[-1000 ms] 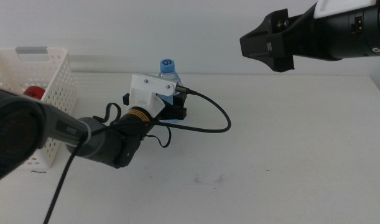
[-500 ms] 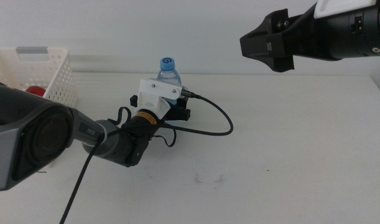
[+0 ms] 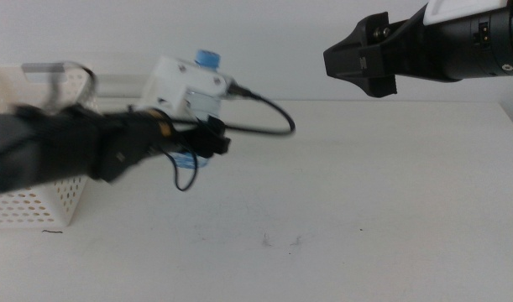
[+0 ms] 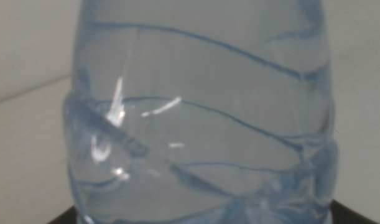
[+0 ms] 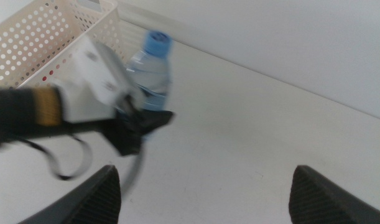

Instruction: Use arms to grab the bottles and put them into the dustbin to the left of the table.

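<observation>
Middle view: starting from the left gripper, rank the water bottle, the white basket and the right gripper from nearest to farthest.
1. The water bottle, held in the left gripper, lifted off the table.
2. The white basket, at the table's left edge, beside the left arm.
3. The right gripper, waiting high up on the right side, jaws open.

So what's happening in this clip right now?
The left gripper is shut on the clear water bottle with the blue cap and holds it above the table, beside the white dustbin on the left. The picture is motion-blurred around this arm. The bottle is not in the dustbin yet. The right gripper hangs high over the right side of the table, open and holding nothing.
</observation>
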Controlling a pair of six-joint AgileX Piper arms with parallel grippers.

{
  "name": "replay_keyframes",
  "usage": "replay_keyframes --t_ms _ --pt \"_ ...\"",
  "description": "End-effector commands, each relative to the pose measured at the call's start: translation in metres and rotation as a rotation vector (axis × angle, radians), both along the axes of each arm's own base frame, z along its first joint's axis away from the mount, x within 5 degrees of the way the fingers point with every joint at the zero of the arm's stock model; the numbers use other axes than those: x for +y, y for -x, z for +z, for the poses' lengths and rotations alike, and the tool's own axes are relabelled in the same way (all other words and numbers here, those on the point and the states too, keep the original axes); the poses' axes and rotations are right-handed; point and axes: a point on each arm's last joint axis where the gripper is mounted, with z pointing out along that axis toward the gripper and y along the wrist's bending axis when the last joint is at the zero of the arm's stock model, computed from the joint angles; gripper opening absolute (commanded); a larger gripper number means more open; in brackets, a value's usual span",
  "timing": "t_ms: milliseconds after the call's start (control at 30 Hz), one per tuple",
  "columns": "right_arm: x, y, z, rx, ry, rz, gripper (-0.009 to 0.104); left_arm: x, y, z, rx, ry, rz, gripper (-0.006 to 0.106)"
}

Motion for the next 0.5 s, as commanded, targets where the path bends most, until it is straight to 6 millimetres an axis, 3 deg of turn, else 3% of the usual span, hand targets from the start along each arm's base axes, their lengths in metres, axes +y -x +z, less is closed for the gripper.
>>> replay_keyframes --t_ms 0,100,267,367,467 --pt "0.0 0.0 0.001 -0.011 -0.003 0.003 0.086 0.008 0.016 0.043 0.023 0.011 0.037 -0.002" --pt "0.0 0.0 0.001 -0.011 -0.003 0.003 0.086 0.019 0.02 0.079 0.048 -0.027 0.052 -0.002" --pt "0.0 0.0 0.001 -0.01 -0.002 0.003 0.086 0.077 -0.004 0.136 0.149 -0.098 0.06 -0.002" --pt "0.0 0.0 0.001 -0.01 -0.002 0.003 0.086 0.119 -0.024 0.156 0.181 -0.094 0.146 -0.002" --pt "0.0 0.0 0.001 -0.01 -0.002 0.003 0.086 0.157 -0.036 0.158 0.286 -0.096 0.219 -0.002"
